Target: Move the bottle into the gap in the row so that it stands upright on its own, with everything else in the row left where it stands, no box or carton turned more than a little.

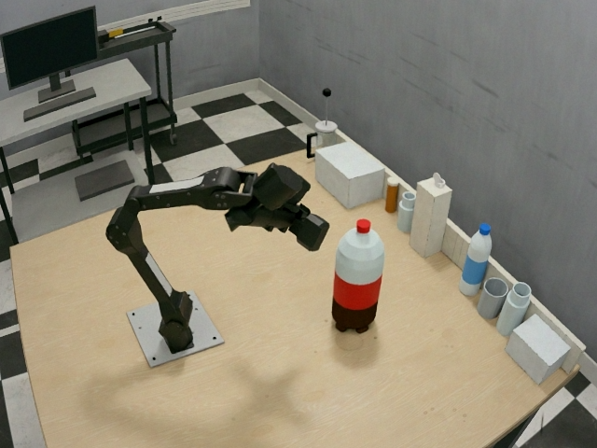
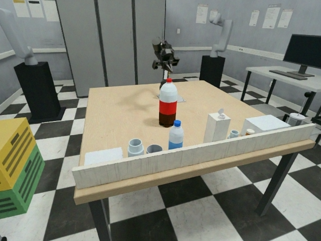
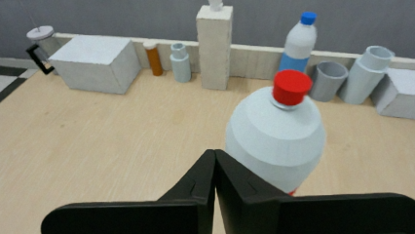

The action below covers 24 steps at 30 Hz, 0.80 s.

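The large bottle point(image 1: 358, 284) point(image 2: 168, 103) point(image 3: 275, 136) with red cap, red label and dark base stands upright mid-table, in front of the row. The gap lies between the tall white carton point(image 1: 430, 217) point(image 2: 216, 128) point(image 3: 214, 49) and the small blue-capped bottle point(image 1: 476, 262) point(image 2: 176, 136) point(image 3: 299, 41). In the wrist view the large bottle hides part of the small one. My gripper point(image 2: 170, 70) point(image 3: 213, 156) is shut and empty, above the table on the arm's side of the large bottle. In the wrist view its tips appear left of that bottle.
Left of the carton stand a light blue jar point(image 1: 406, 213) point(image 3: 180, 64), an amber vial point(image 1: 391, 195) point(image 3: 154, 59), a large white box point(image 1: 348, 175) and a press pot point(image 1: 326, 134). Beyond the small bottle are a grey cup point(image 1: 492, 299), a pale jar point(image 1: 513, 311) and a box point(image 1: 535, 347). A low ledge point(image 2: 155, 164) runs behind.
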Tool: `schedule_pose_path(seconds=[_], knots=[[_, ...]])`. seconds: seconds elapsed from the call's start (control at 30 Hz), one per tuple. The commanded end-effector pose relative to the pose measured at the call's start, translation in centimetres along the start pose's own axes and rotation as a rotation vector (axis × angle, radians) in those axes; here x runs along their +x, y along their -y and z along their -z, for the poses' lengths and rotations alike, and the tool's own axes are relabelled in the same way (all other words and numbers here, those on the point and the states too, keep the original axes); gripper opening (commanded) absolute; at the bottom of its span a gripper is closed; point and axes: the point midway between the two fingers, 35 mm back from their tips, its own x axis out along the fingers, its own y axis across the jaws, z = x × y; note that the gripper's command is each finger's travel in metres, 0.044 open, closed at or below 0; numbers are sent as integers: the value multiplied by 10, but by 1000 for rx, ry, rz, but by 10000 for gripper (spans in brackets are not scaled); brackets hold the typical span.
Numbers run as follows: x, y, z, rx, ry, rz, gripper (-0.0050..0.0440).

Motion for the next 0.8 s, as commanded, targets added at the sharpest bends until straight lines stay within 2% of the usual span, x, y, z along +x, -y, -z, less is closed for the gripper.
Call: schedule_pose_path(seconds=[0.0, 0.1, 0.17, 0.3, 0.77], knots=[[-25, 15, 1, 2, 55, 59, -50], [-43, 27, 4, 12, 87, 110, -50], [-43, 27, 4, 12, 87, 110, -50], [-63, 38, 8, 21, 120, 169, -50], [-55, 43, 17, 25, 119, 172, -50]])
